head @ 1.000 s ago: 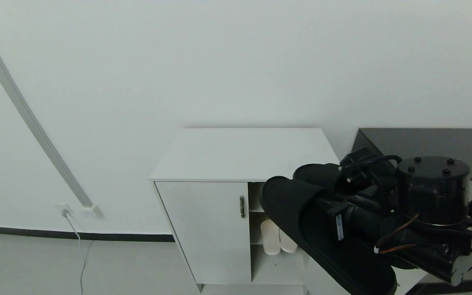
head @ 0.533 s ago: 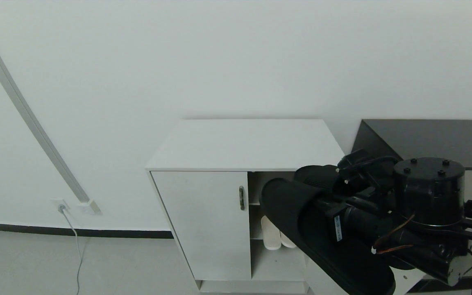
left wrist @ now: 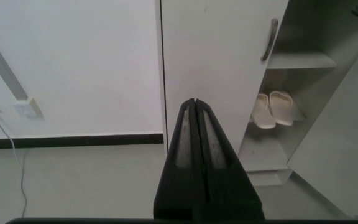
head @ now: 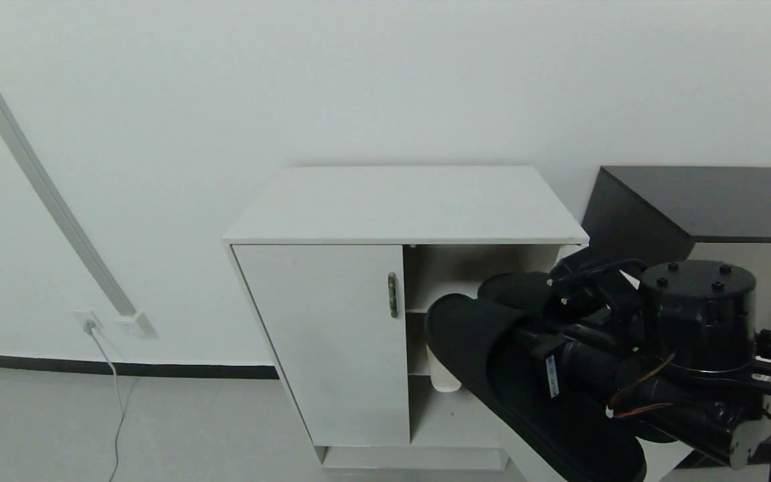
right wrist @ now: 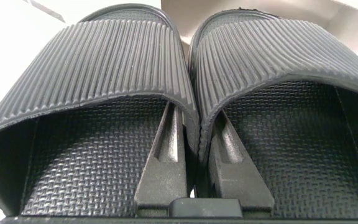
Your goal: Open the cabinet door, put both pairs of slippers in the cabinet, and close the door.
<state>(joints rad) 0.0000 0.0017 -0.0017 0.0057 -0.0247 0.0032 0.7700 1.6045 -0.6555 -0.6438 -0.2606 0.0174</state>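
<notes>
The head view shifts closer, so the cabinet [head: 399,204] now stands nearer ahead of the right hand [right wrist: 193,118], whose black slippers [head: 472,335] now hide most of the white slippers [head: 444,376] beyond.

The black slippers [right wrist: 126,68] have ribbed straps and cross-hatched footbeds; the cabinet [head: 322,335] is white, and the cream slippers [left wrist: 283,106] are plain.

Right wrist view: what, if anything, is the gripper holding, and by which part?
Both black slippers, pinched together by their adjoining strap edges, one jaw inside each.
</notes>
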